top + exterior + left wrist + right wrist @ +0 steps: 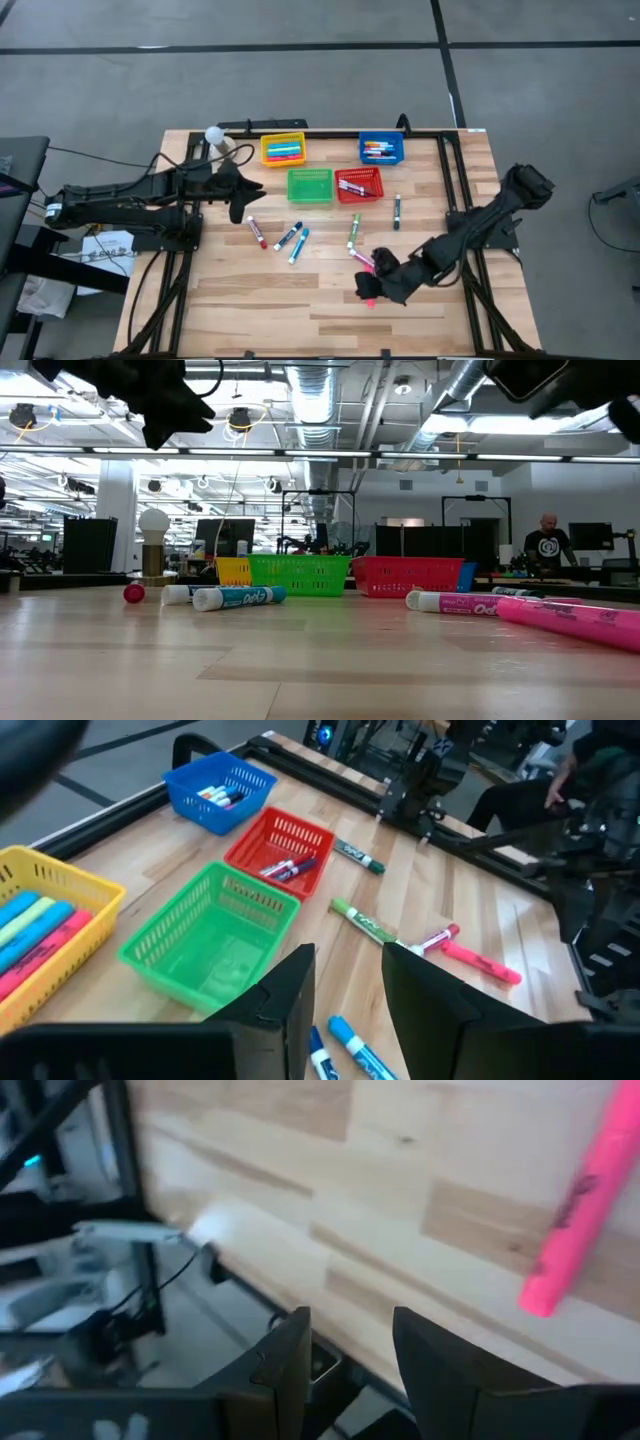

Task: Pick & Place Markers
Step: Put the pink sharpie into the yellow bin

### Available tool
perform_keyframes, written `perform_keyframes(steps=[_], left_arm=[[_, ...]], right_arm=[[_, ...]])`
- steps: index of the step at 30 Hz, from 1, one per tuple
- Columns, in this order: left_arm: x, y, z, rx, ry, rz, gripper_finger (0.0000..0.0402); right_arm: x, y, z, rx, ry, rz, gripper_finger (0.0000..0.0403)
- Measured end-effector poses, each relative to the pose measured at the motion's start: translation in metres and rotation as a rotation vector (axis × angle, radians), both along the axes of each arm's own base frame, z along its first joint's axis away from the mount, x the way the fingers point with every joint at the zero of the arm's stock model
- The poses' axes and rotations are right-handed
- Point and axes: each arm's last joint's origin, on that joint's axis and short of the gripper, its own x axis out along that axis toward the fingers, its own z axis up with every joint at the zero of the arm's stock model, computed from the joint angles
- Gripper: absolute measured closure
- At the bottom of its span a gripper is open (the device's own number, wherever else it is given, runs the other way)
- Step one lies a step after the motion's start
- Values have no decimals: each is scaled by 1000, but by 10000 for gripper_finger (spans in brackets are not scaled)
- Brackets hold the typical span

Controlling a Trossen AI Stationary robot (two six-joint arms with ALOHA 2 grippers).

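low view: pale wood table [300, 670], open-ceiling room behind, both grippers' fingers apart, empty.

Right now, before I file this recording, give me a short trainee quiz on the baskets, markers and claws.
1. True or false: the green mesh basket holds markers.
2. Which mesh basket holds thick blue, green and pink highlighters? A red, B yellow, C blue.
3. Which claw hangs nearest the loose bright pink highlighter on the wood?

Key: 1 false, it is empty. 2 B. 3 the right claw, jaws apart and empty.
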Motion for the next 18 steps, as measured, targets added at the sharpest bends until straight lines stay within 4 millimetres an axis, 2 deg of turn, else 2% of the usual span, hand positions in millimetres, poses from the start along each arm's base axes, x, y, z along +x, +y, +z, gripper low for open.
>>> perform_keyframes(steps=[5,10,18], left_arm=[[0,0,-2,37,16,-15,284],[0,0,-2,85,18,-37,285],[-3,-2,1,166,6,-131,286]], right_arm=[[5,9,3,-80,134,-28,269],[18,15,4,-153,235,-39,270],[33,24,-21,-201,412,-59,270]])
